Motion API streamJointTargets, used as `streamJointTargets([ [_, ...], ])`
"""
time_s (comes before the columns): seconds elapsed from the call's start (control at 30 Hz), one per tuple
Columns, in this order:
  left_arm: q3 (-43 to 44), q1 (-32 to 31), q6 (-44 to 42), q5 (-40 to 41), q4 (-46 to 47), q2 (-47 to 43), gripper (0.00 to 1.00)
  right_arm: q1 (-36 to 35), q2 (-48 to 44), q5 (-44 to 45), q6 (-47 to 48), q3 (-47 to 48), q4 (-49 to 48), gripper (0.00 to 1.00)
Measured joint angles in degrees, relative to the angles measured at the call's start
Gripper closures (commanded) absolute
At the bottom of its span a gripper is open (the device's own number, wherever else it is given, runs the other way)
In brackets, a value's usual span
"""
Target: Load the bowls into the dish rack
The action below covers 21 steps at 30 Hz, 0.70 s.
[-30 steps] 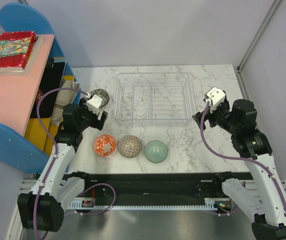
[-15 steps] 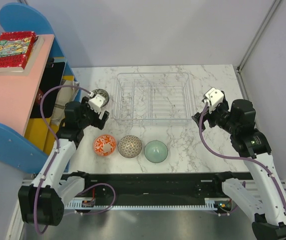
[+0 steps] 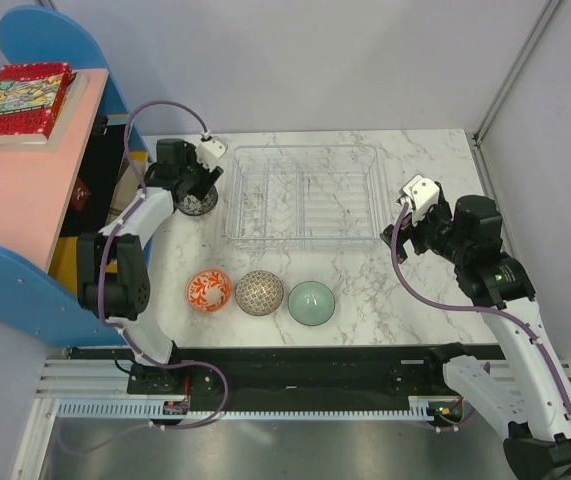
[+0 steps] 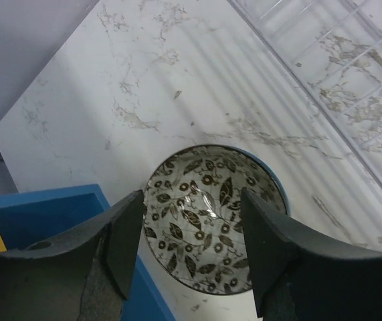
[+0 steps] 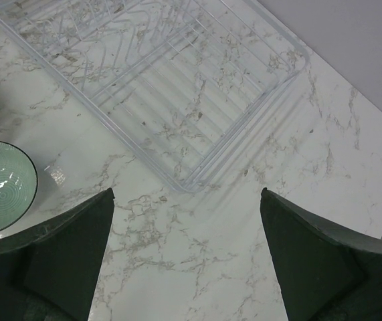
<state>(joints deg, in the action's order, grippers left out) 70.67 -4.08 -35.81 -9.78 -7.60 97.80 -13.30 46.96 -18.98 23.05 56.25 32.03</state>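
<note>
patterned dark-and-white bowl [image 4: 211,217] sits mouth-up on the surface [image 3: 415,290], just left of the empty dish rack [image 3: 303,195] — rack's long axis runs left-right. left end effector [image 4: 189,200] wide, straddling the bowl from above: grasp approach. next — lower and close on it. right end effector [image 5: 187,197] wide, idle.

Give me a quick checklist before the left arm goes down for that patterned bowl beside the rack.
1. Left gripper open: ok, jaws wide apart.
2. Lined up over the bowl: ok, it sits upright between the jaws in the wrist view.
3. Jaw height above the rim: cannot tell.
4. Room between the jaws and the blue shelf: cannot tell.
5. Rack has free slots: ok, no bowls in it.
6. Right gripper out of the way: ok, open, off the rack's right corner.
</note>
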Motion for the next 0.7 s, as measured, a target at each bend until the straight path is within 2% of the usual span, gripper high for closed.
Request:
streamJointTargets([
  [0.17, 12.63, 0.46, -4.52, 1.27, -3.74, 8.85, 0.35, 0.0, 0.46, -0.02, 0.35, -0.35, -0.04, 0.02],
  [0.33, 20.5, 1.6, -8.96, 2.36, -7.67, 13.77, 0.34, 0.0, 0.79, 0.0, 0.55, -0.63, -0.07, 0.02],
  [0.53, 22.93, 3.8, -12.68, 3.72, -11.63, 16.63, 0.34, 0.0, 0.79, 0.0, 0.79, -0.76, -0.09, 0.02],
  [0.7, 21.59, 7.74, -14.23, 1.46, -14.91, 15.87, 0.34, 0.0, 1.07, 0.0, 0.79, -0.9, -0.15, 0.02],
])
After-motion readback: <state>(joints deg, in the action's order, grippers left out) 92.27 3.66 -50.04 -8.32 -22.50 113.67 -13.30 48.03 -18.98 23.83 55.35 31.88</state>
